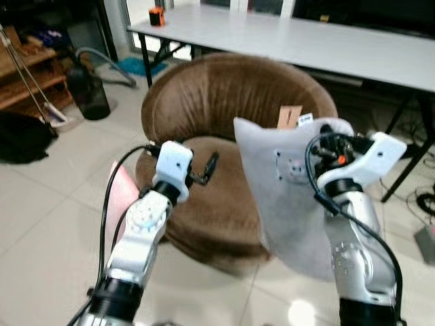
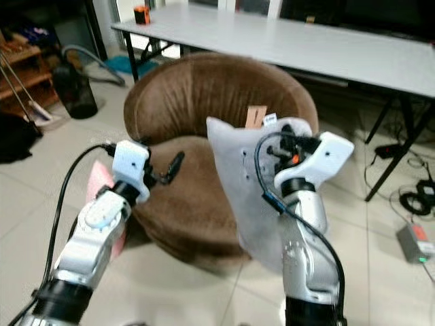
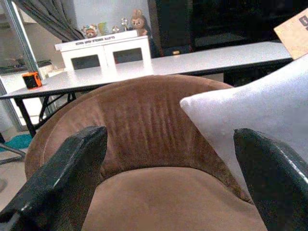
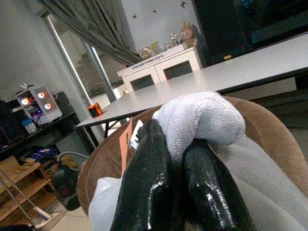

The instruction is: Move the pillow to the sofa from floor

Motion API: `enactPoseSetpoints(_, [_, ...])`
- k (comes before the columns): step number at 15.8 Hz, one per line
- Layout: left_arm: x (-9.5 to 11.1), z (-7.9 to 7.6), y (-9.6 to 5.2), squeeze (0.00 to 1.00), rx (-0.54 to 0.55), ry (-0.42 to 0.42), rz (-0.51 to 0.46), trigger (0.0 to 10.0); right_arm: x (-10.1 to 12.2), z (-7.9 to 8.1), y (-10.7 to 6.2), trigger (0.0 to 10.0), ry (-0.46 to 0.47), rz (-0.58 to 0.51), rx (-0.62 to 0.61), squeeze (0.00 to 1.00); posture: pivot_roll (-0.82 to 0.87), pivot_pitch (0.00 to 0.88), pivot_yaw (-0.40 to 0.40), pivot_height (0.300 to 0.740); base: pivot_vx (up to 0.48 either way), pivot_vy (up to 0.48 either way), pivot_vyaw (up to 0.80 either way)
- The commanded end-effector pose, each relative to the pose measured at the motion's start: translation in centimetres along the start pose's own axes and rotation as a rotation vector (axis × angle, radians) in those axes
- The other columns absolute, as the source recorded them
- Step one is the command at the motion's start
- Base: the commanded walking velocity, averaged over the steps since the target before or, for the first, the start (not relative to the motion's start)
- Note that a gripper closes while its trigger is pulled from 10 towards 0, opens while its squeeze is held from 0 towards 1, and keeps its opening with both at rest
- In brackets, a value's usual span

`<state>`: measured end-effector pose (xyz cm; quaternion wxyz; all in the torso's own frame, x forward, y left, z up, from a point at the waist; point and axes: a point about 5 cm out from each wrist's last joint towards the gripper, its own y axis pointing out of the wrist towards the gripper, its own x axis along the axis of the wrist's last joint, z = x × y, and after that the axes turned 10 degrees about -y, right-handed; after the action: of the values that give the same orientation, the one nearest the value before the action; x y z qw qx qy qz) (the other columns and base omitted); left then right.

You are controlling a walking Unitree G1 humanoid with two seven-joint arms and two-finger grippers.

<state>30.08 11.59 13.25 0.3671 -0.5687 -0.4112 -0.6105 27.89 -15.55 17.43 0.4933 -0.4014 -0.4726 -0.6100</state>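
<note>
Pale floor tiles point(image 1: 41, 224) lie under us, with a long white worktop point(image 1: 326, 44) behind a round brown sofa point(image 1: 224, 102). Our right pincer point(image 4: 175, 159) is clamped on a bunched corner of the white pillow point(image 1: 285, 197), which hangs beside the sofa's seat, off the floor, right arm raised and bent. Our left pincer point(image 3: 168, 178) is spread wide and empty, held over the seat.

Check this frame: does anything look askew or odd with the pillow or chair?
Mostly normal. The white pillow hangs tilted off the right gripper, pinched by one top corner, its tag sticking up, beside the brown round sofa. The left gripper is open over the seat.
</note>
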Motion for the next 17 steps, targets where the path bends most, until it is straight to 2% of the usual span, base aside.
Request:
enactPoseSetpoints(1, [0.47, 0.37, -0.02, 0.00, -0.002, 0.005, -0.011, 10.0, 1.00, 0.71, 0.38, 10.0, 0.000, -0.053, 0.035, 0.00, 0.02, 0.012, -0.034, 0.740, 0.360, 0.000, 0.00])
enactPoseSetpoints(17, [0.19, 0.28, -0.34, 0.00, -0.038, 0.007, -0.002, 10.0, 0.71, 1.09, 0.61, 10.0, 0.017, -0.047, 0.052, 0.00, 0.03, 0.000, -0.042, 0.740, 0.407, 0.000, 0.00])
